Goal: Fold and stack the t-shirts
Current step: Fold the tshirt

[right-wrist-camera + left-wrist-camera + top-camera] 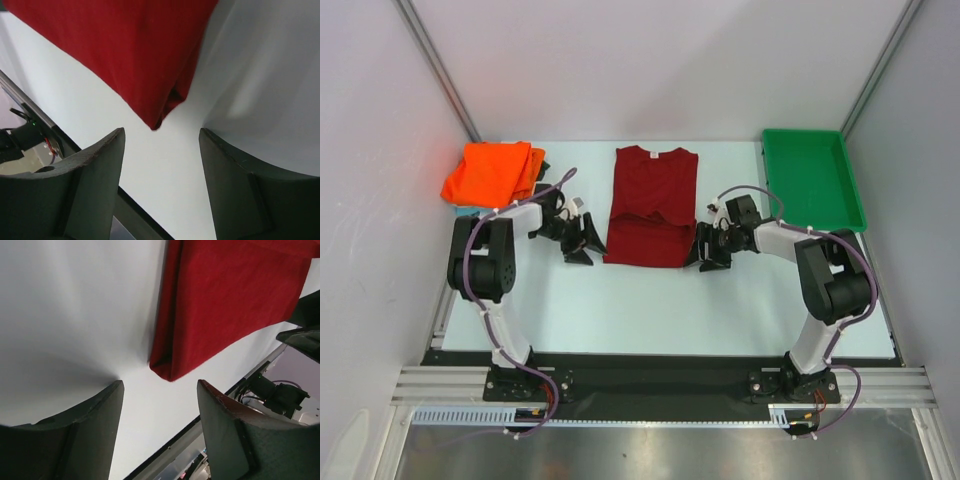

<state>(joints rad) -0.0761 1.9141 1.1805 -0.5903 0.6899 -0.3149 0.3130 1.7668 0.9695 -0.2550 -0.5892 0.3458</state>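
A dark red t-shirt (650,205) lies flat in the middle of the table, its sides folded in. An orange t-shirt (492,172) sits folded at the far left, with a sliver of teal cloth (466,211) at its near edge. My left gripper (582,243) stands open just left of the red shirt's near left corner (167,371), nothing between its fingers. My right gripper (710,250) stands open just right of the near right corner (159,121), also holding nothing. Both corners lie on the table a little beyond the fingertips.
A green plastic tray (812,178) sits at the far right of the table. Grey walls close in the left, right and back. The table's black front edge (650,362) runs along the arm bases.
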